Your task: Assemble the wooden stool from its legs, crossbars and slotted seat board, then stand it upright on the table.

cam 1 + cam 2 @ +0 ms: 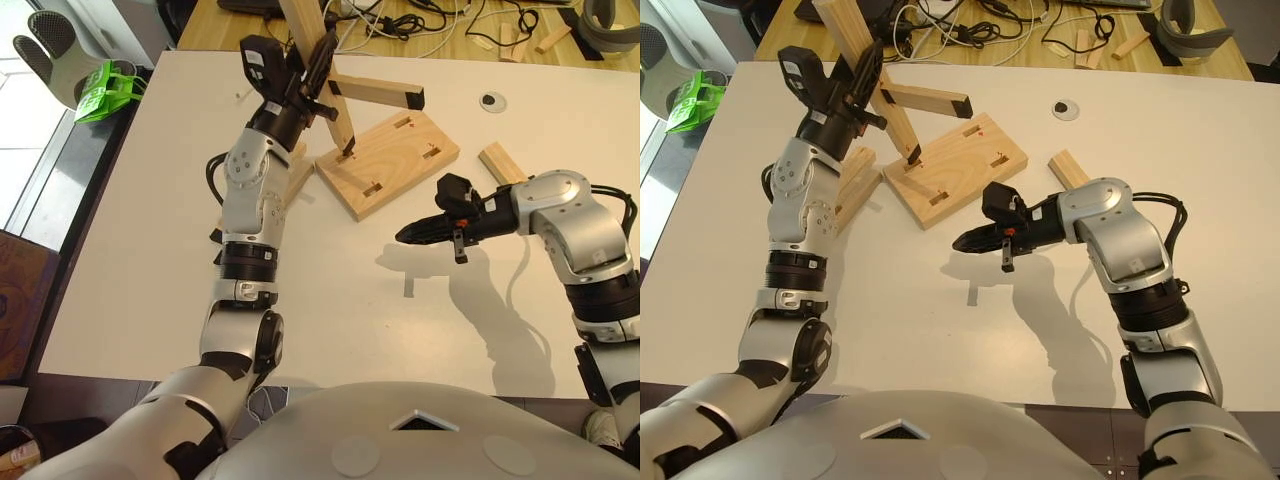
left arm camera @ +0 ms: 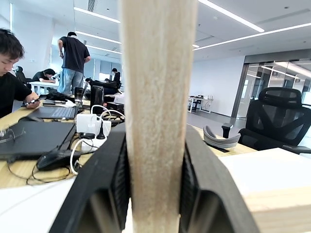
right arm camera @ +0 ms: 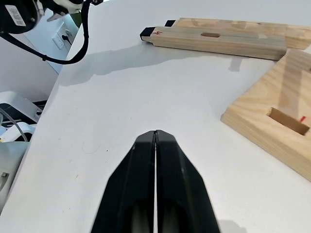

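On the white table (image 1: 150, 250) the slotted seat board (image 1: 390, 165) lies flat, slots facing up. The left gripper (image 1: 312, 72) is pinching a wooden leg (image 1: 338, 115) held tilted above the board. The leg's dark lower tip touches the board by one slot; whether it sits inside cannot be told. A crossbar (image 1: 380, 92) juts sideways from this leg. The right gripper (image 1: 403, 236), fingers pressed together and holding nothing, hovers near the board's near corner. A second leg (image 3: 218, 41) lies flat beside the board, and a short wooden piece (image 1: 503, 163) lies on its other side.
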Controlling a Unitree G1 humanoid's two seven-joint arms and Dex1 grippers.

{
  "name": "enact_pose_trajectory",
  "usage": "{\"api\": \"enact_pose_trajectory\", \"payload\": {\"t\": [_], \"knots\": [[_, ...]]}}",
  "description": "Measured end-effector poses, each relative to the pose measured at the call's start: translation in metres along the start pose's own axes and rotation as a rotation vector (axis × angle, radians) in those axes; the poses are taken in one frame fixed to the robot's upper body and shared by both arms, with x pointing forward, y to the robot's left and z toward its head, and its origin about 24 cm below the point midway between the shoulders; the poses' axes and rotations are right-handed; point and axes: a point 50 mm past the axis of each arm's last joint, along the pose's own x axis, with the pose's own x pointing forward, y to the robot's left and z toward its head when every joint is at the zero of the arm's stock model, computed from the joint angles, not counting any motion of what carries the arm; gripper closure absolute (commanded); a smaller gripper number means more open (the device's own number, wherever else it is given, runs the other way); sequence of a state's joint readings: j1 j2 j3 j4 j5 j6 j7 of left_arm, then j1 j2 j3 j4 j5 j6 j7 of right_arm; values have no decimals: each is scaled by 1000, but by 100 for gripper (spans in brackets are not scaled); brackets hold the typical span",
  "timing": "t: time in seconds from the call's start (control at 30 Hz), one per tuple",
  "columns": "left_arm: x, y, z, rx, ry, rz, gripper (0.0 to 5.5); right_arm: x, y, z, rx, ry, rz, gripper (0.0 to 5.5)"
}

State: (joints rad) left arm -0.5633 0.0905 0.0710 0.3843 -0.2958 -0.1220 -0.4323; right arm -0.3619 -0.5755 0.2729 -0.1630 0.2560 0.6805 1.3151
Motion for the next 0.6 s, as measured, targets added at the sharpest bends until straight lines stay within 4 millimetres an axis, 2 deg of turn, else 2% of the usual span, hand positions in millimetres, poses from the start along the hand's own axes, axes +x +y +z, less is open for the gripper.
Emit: {"api": "enact_pose_trajectory", "payload": {"t": [0.23,0.6], "knots": [[2,-18,-15,72,17,-189,447,3,1,0,14,-21,-36,550],[-5,-14,-22,181,36,-242,447,7,1,0,25,-39,-43,550]]}}
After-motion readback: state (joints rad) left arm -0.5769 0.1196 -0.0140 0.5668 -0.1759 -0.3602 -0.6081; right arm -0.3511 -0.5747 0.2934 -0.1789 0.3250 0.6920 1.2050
